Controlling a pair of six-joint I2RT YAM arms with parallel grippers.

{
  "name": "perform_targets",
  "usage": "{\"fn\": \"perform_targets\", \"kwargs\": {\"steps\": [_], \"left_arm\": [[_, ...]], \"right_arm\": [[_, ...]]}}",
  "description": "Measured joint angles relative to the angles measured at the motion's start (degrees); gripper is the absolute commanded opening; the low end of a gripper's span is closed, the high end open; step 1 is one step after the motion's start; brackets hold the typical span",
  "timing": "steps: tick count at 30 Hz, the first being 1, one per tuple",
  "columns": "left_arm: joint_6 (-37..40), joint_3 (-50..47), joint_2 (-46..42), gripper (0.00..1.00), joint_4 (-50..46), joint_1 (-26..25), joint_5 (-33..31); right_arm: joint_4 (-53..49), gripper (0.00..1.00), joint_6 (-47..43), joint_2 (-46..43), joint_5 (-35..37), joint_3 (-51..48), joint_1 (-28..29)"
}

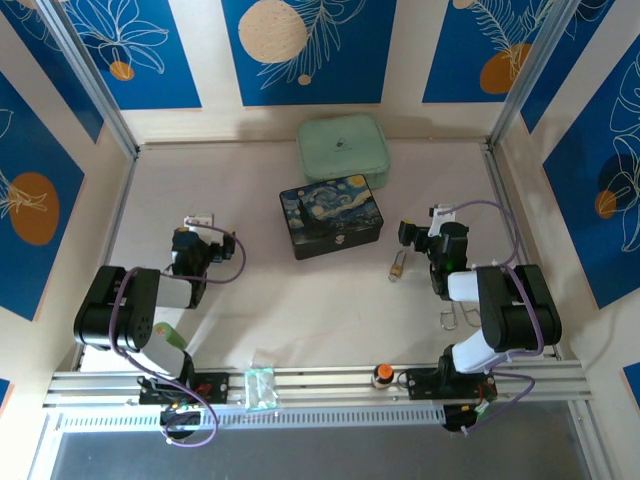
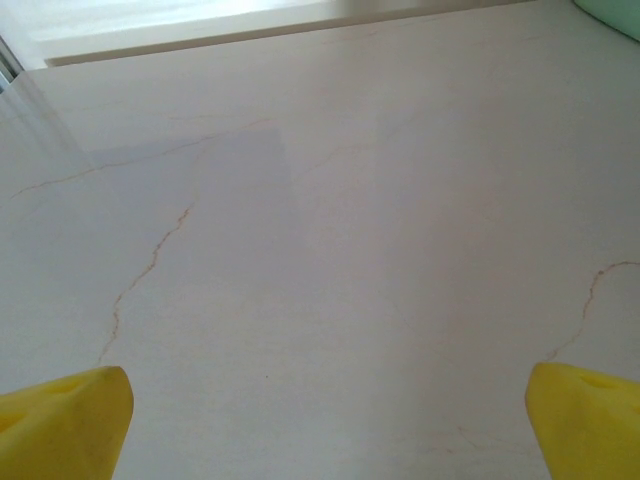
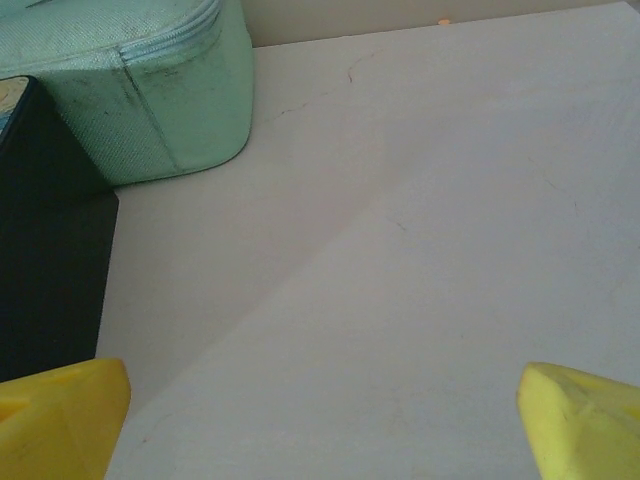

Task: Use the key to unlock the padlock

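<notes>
The tiny brass padlock (image 1: 398, 266) lies on the table just right of the dark-blue painted box, a little left of and nearer than my right gripper (image 1: 432, 226). I cannot make out the key as a separate thing at this size. In the right wrist view my right gripper (image 3: 325, 405) is open, its yellow fingertips (image 3: 60, 415) wide apart over bare table. My left gripper (image 1: 198, 224) hovers at the left side of the table, far from the padlock. In the left wrist view it (image 2: 325, 405) is open, with nothing between the yellow pads (image 2: 65, 420).
The dark-blue painted box (image 1: 331, 215) sits mid-table with a mint zip case (image 1: 343, 147) behind it; both appear at the left of the right wrist view, the case (image 3: 150, 90) and the box (image 3: 45, 250). Bent silver wire loops (image 1: 455, 316) lie near the right arm. An orange-topped knob (image 1: 382, 374) sits on the front rail.
</notes>
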Motion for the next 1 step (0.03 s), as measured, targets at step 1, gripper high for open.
{"fn": "perform_targets", "kwargs": {"steps": [1], "left_arm": [[0.00,0.00,0.00,0.99,0.00,0.00,0.00]], "right_arm": [[-0.04,0.99,0.00,0.00,-0.02,0.00,-0.11]]}}
